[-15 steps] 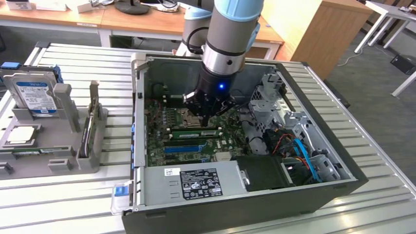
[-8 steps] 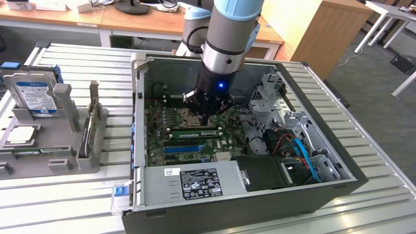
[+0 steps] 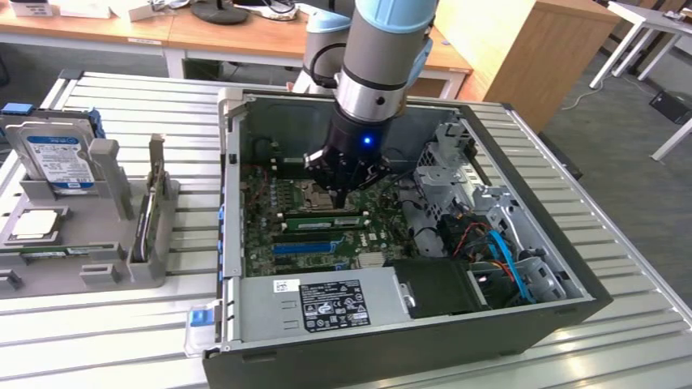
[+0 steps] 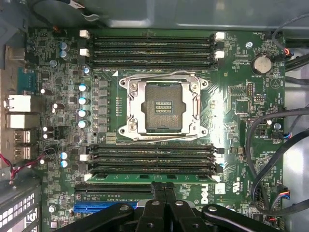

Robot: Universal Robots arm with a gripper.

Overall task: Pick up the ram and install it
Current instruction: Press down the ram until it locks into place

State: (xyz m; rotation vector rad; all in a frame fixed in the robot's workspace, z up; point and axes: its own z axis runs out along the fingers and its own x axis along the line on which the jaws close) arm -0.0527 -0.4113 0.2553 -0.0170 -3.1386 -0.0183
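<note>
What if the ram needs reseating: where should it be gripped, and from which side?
Probably the ram's top edge near the middle, pinched across its thin faces, coming straight down toward the motherboard. It stands on edge in a slot, with other slots close alongside, so only that edge is free.

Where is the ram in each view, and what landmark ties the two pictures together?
Exterior view: the ram lies in a motherboard slot inside the open case, directly below the shut gripper.
Wrist view: the ram is the green stick in the slot just ahead of the gripper, with the black empty RAM slots beyond it.
Shared landmark: the CPU socket, next to the slots on the motherboard.
</note>
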